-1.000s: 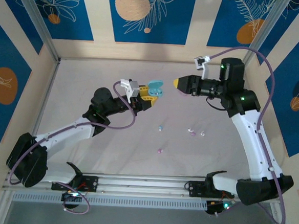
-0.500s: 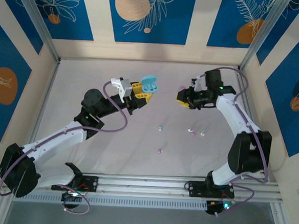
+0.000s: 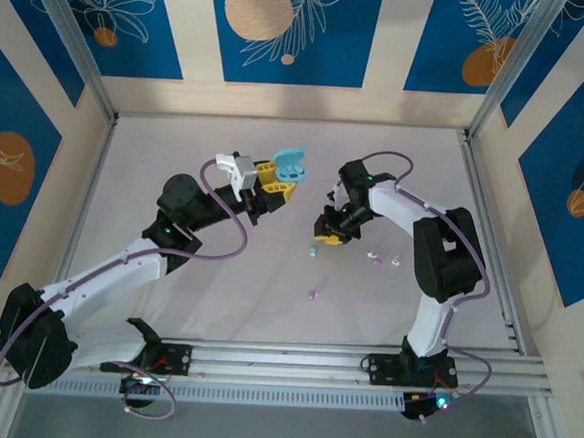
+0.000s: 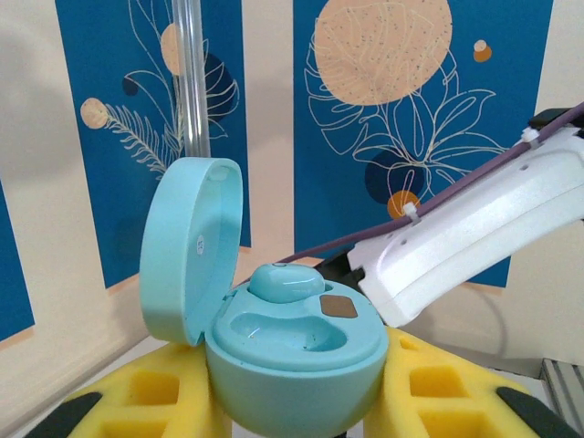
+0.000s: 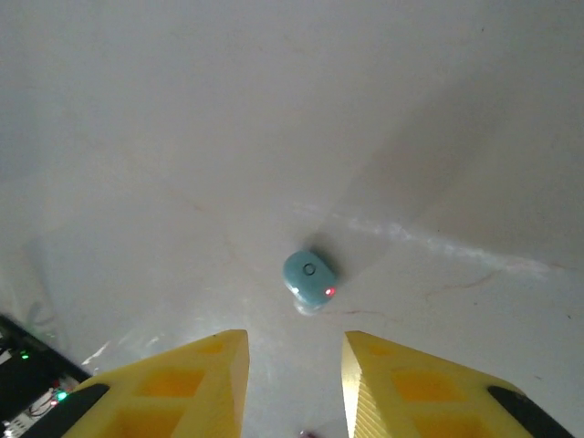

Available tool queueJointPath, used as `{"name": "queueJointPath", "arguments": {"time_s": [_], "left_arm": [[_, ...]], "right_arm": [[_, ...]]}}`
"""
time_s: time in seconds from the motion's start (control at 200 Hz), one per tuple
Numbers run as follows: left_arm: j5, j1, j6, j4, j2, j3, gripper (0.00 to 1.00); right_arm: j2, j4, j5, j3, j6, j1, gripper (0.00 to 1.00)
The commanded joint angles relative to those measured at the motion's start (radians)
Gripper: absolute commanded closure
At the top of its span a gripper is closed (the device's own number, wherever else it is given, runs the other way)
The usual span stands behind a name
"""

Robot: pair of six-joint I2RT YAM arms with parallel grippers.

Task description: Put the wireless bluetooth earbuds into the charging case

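just a tiny teal earbud (image 5: pixel 308 278), red-lit

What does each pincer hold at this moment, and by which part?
The left pincer holds the open blue charging case by its lower body. The right pincer holds nothing; its jaws stand apart above a blue earbud on the table.

Glossy smooth plastic charging case (image 4: pixel 294 358), shiny plastic earbud (image 5: pixel 308 277), matt pale tabletop (image 5: pixel 274 109)
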State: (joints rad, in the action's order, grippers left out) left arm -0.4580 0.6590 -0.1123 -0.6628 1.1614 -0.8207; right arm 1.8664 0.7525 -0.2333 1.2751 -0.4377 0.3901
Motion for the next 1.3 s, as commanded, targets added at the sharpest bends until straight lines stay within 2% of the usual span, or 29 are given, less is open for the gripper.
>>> {"name": "queueJointPath", "arguments": {"time_s": [0.0,0.57,1.296], "left_arm": [[0.012,0.011,0.022,-0.003,-0.01,0.002,0.76],[0.014,0.012,0.022,0.0,-0.006,0.002,0.76],[0.018,0.011,0.022,0.009,-0.017,0.015,0.76]], "right_arm": [[0.037,0.02,0.029,0.03,-0.009,0.02,0.67],[0.127,0.037,0.028,0.064,0.025,0.062,0.66],[0.147,0.074,0.014,0.126,0.067,0.112,0.68]]}}
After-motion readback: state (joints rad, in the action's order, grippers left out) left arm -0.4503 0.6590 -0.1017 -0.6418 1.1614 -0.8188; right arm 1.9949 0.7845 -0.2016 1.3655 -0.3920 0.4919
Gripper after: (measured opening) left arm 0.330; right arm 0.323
